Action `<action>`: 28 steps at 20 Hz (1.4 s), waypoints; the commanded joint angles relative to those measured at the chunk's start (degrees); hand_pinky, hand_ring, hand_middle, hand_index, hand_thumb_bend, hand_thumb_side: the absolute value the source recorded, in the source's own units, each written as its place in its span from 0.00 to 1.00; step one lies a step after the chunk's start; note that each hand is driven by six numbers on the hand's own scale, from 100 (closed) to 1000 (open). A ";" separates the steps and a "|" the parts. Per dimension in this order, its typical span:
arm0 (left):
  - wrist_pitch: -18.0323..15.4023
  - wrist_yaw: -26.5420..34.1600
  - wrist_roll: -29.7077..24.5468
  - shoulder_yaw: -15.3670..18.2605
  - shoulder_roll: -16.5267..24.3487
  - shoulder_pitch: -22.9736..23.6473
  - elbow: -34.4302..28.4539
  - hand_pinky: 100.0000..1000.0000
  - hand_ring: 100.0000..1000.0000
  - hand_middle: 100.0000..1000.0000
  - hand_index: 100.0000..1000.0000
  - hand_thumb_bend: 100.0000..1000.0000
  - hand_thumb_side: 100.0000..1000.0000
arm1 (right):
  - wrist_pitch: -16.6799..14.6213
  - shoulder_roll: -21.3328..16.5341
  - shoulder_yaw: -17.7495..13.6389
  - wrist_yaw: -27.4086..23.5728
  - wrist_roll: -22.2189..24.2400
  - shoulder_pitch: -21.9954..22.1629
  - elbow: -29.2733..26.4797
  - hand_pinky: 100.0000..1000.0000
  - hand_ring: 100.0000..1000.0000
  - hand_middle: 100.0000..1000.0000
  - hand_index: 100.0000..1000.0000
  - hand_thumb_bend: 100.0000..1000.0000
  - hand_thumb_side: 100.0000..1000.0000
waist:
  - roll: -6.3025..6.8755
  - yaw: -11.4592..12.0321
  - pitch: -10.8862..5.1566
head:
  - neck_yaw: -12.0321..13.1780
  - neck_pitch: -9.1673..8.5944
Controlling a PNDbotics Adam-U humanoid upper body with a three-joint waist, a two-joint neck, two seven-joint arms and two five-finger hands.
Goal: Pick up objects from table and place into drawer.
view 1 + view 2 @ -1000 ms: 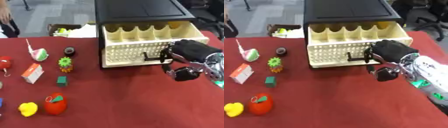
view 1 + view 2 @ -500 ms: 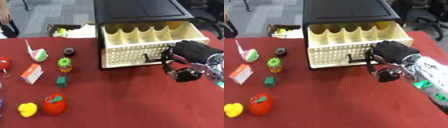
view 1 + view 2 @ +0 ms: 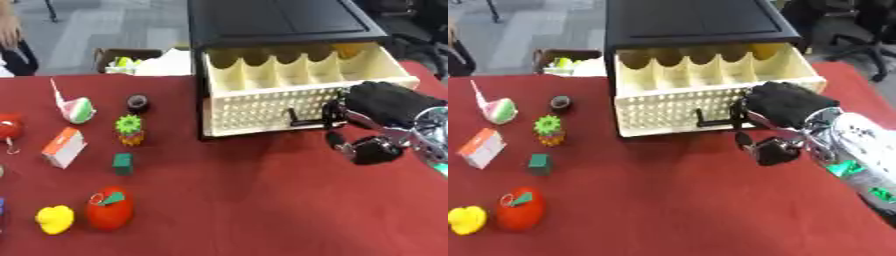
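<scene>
Robot hand [image 3: 785, 107], the right one, sits at the drawer [image 3: 710, 87] front with its fingers curled about the black handle [image 3: 710, 119]; no left one shows. Nearest on the red counter [image 3: 667, 200] lie a yellow toy [image 3: 465, 219] and a red apple [image 3: 518, 209], then a green block [image 3: 537, 162], all well apart from the drawer. Drawer looks open enough, I'd say: let go of the handle cleanly, lift clear, then reach across for one toy at a time.

Grey floor [image 3: 105, 25] lies beyond the red table [image 3: 245, 200]; an office chair [image 3: 877, 40] stands far right.
</scene>
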 commanded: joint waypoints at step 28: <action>-0.38 0.03 -0.01 0.43 1.80 -0.17 -1.04 0.62 0.79 0.87 1.00 0.00 0.92 | -2.73 -1.86 -4.87 0.48 -7.28 1.45 0.27 0.00 0.00 0.00 0.74 0.00 0.07 | 0.11 -0.98 -1.47 | 0.83 -0.03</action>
